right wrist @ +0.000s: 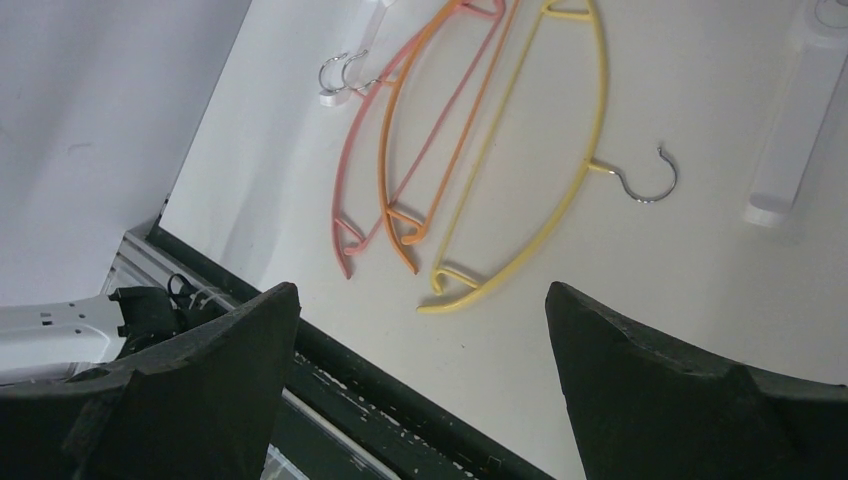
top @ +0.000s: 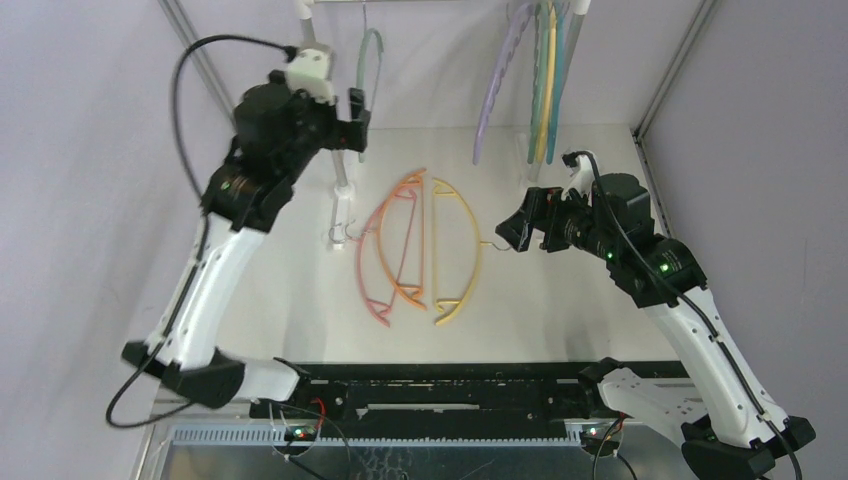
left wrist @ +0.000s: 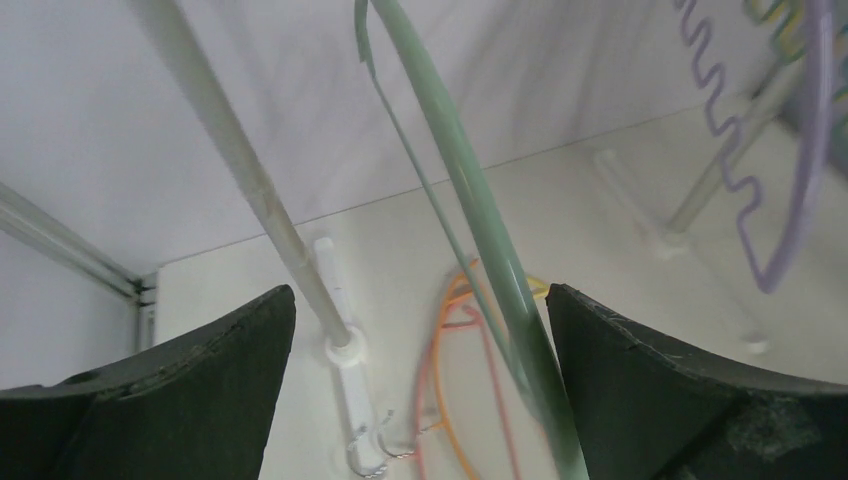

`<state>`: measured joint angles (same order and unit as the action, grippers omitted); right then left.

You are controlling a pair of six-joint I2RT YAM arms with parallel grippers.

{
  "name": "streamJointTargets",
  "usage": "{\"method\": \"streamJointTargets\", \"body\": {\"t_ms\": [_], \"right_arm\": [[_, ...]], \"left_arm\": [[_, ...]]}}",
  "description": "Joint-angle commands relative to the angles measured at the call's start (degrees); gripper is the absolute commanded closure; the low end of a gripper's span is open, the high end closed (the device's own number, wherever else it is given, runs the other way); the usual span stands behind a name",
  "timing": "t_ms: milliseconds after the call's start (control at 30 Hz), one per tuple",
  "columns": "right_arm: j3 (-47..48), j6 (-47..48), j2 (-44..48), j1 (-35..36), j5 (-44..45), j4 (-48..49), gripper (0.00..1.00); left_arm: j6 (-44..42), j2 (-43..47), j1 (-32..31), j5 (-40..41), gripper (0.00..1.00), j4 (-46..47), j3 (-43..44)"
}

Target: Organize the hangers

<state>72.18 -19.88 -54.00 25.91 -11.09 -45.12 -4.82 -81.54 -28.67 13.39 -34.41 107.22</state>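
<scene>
Left tool (left wrist: pixel 420 300) spread around hanging green hanger (left wrist: pixel 447 150); right tool (right wrist: pixel 422 290) spread over white table (right wrist: pixel 650 300); pale walls (top: pixel 760 200).

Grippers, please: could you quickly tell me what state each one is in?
Left gripper: open; the green hanger hangs between its jaws, ungripped.
Right gripper: open, holding nothing.

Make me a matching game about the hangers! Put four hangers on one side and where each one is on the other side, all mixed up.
Hangers:
1. pale green hanger
2. yellow hanger lying down
3. lilac hanger
4. pink hanger

Places:
A. flat on the table, leftmost of the three there
B. hanging up at the right, with a wavy bar
C. hanging between the left gripper's open fingers
D. flat on the table, rightmost of the three there

Pairs: 1-C, 2-D, 3-B, 4-A
</scene>
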Motion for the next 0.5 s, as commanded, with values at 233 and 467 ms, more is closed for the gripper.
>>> {"method": "streamJointTargets", "body": {"t_ms": [233,467], "right_arm": [[1.5,-0.6,0.3,-0.3,-1.0,2.3,0.00],[1.0,-1.0,0.0,0.0,-1.6,2.3,0.00]], "left_arm": [[14.5,16.7,7.5,-10.9,0.01,5.3,-22.7],[19.2,22.0,7.8,-15.5,0.01,7.7,-31.9]]}}
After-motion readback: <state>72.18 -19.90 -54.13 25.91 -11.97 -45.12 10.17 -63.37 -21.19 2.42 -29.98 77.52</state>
